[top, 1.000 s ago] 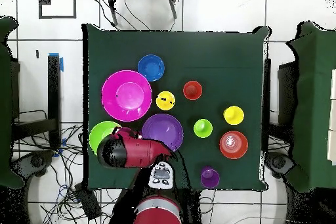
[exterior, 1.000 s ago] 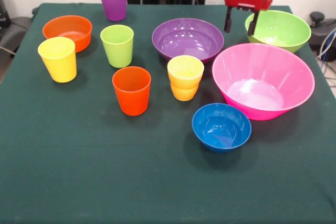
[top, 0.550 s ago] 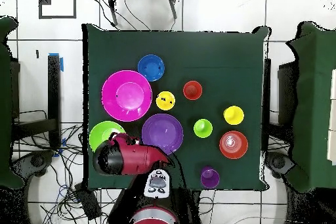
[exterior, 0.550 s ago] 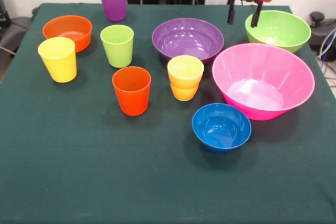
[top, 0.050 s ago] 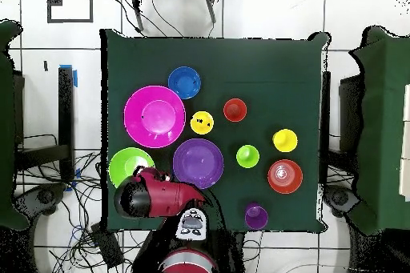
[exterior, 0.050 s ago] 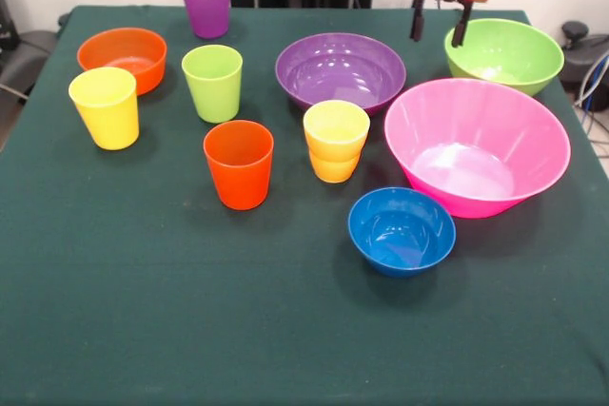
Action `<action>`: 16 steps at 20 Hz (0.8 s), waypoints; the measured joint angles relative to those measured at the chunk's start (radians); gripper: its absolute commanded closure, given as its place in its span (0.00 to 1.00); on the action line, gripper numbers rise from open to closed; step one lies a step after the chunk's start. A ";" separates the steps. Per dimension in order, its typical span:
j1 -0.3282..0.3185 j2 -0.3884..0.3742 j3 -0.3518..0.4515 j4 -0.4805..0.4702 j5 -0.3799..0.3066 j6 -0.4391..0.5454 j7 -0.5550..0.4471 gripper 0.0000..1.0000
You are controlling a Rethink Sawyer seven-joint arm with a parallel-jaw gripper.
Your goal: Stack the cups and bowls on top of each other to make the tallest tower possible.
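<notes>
Green cloth covers the table. Since 1 second ago the gripper has moved slightly level beside the lime green bowl, fingers apart and empty, so nothing is stacked yet. The yellow-orange cup stands just left of the pink bowl; whether it is 2 nested cups is unclear.

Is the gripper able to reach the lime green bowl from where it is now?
Probably yes. The gripper hangs open and empty just above the near-left rim of the lime green bowl. Nothing sits in that bowl, and the pink bowl beside it does not cover it.
</notes>
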 measured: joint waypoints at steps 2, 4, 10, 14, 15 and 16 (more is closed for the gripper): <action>0.000 0.009 0.001 0.002 0.000 -0.017 0.008 0.00; 0.004 0.034 0.002 0.006 0.000 -0.056 0.031 0.00; 0.030 0.086 0.002 0.009 0.001 -0.123 0.079 0.00; 0.042 0.121 0.002 0.009 0.001 -0.152 0.106 0.00; 0.043 0.123 0.003 0.009 0.001 -0.154 0.108 0.00; 0.043 0.125 0.003 0.009 0.001 -0.156 0.110 0.00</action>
